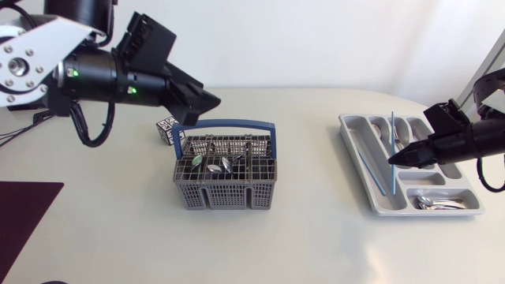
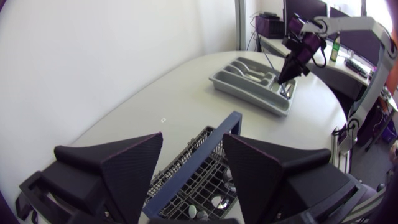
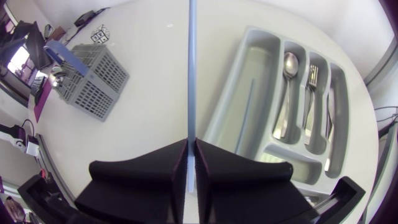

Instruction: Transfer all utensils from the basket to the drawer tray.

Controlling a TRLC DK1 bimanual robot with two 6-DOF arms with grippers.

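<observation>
A grey wire basket (image 1: 225, 185) with a blue handle (image 1: 225, 124) stands mid-table with several metal utensils (image 1: 213, 163) in it. My left gripper (image 1: 209, 102) hovers over its back left corner. In the left wrist view the left gripper (image 2: 193, 174) is open above the handle (image 2: 208, 143), holding nothing. The grey drawer tray (image 1: 359, 158) lies at the right. My right gripper (image 1: 394, 159) is over it, shut on a thin blue stick (image 1: 390, 150). In the right wrist view the stick (image 3: 191, 74) runs straight ahead from the right gripper (image 3: 191, 155), beside the tray (image 3: 249, 112).
The tray holds a spoon (image 3: 289, 62), a fork (image 3: 314, 74) and more spoons (image 1: 442, 203) in its near compartment. A small patterned cube (image 1: 167, 128) sits behind the basket's left corner. A dark mat (image 1: 20, 213) lies at the table's left edge.
</observation>
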